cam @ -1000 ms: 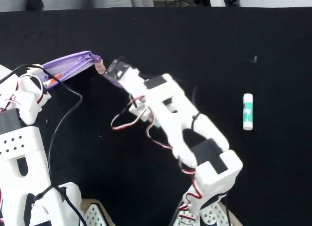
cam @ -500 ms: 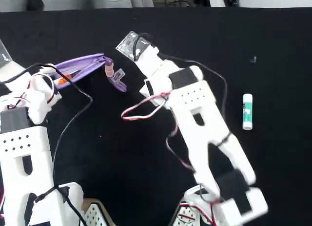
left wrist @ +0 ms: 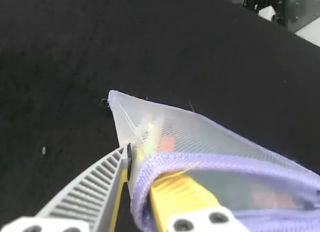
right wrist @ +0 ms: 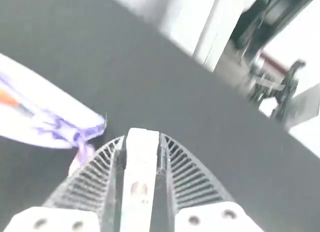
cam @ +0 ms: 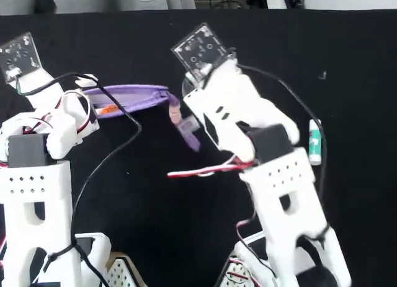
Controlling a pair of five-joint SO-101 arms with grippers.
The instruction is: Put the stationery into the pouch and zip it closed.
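Pouch point(cam: 133, 96) in L gripper point(left wrist: 132, 159); R gripper point(right wrist: 141, 142) near free end.

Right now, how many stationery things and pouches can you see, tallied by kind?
Pouch: 1
Glue stick: 1
Orange item inside: 1
White item in R gripper: 1
Total: 4
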